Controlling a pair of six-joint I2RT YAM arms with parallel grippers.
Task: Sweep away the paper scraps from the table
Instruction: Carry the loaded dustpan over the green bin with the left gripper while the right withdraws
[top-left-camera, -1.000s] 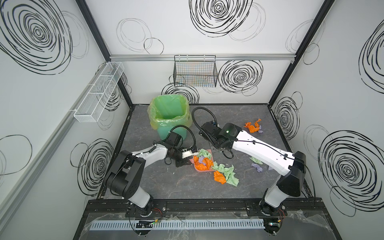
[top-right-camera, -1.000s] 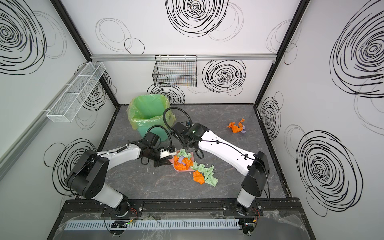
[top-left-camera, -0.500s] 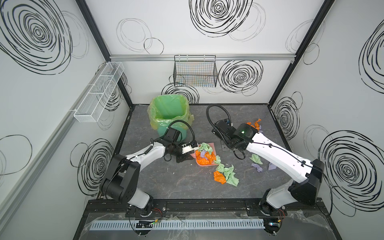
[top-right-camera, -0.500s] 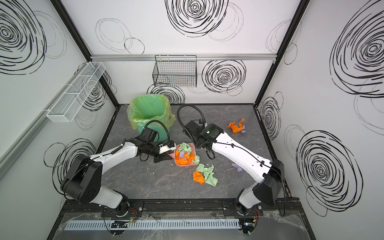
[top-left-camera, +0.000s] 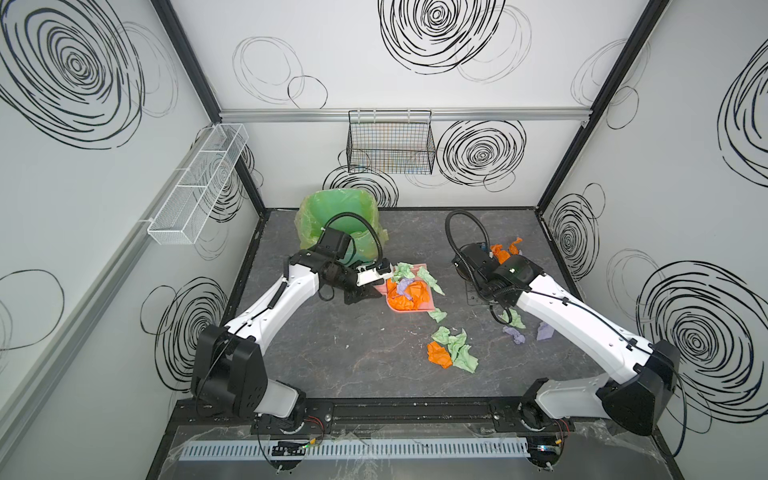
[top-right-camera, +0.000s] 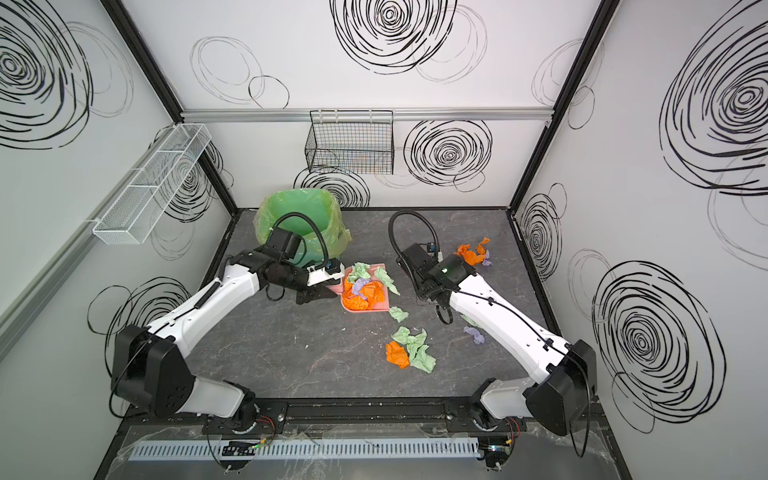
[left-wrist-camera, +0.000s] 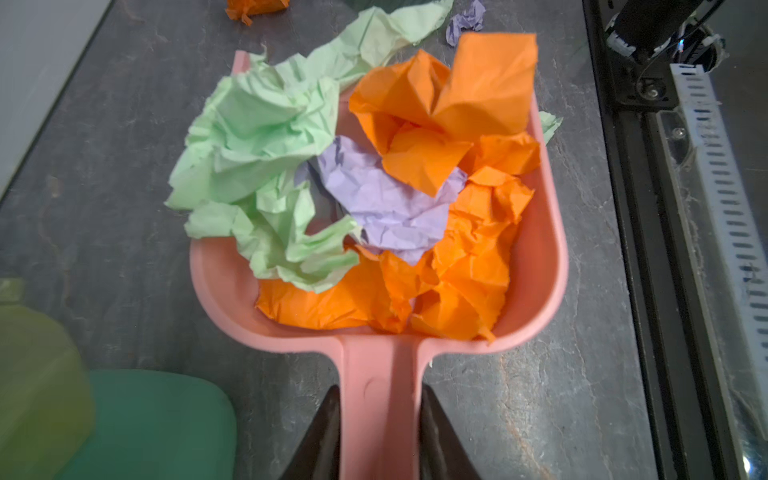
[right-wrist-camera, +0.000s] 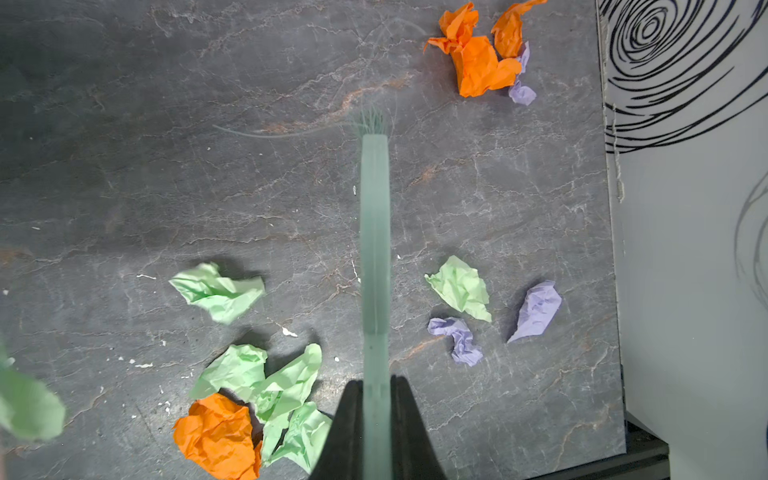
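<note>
- Pink plastic fills the middle of the left wrist view: the dustpan (left-wrist-camera: 552, 257), heaped with orange, pale green and lilac paper scraps (left-wrist-camera: 395, 199). Green wads overhang its left rim and its mouth.
- At the bottom edge of that view, the left gripper (left-wrist-camera: 380, 436) is clamped on the dustpan's handle, with a dark finger on each side.
- In a top view the dustpan lies centre frame, just right of the green-lined bin (top-left-camera: 345, 216), which stands at the upper left of the table (top-left-camera: 353, 374). I cannot tell whether the pan rests on the table or hangs just above it.
- The step in hand looks like emptying the pan into the bin. Keep the mouth tipped up on the way, since the overhanging green wads look ready to slide off. Turn the pan over only once its mouth is above the bin's opening.
- The right gripper (right-wrist-camera: 376, 415), bottom centre of the right wrist view, is clenched on a pale green brush (right-wrist-camera: 374, 228). Its bristles (right-wrist-camera: 372, 120) touch no wad. It is best kept apart from the pan during the tip.
- Loose on the table are an orange-and-green cluster (top-left-camera: 451, 353) at lower centre, an orange group (top-left-camera: 503, 251) at upper right, and lilac wads (top-left-camera: 514, 334) by the right arm.
</note>
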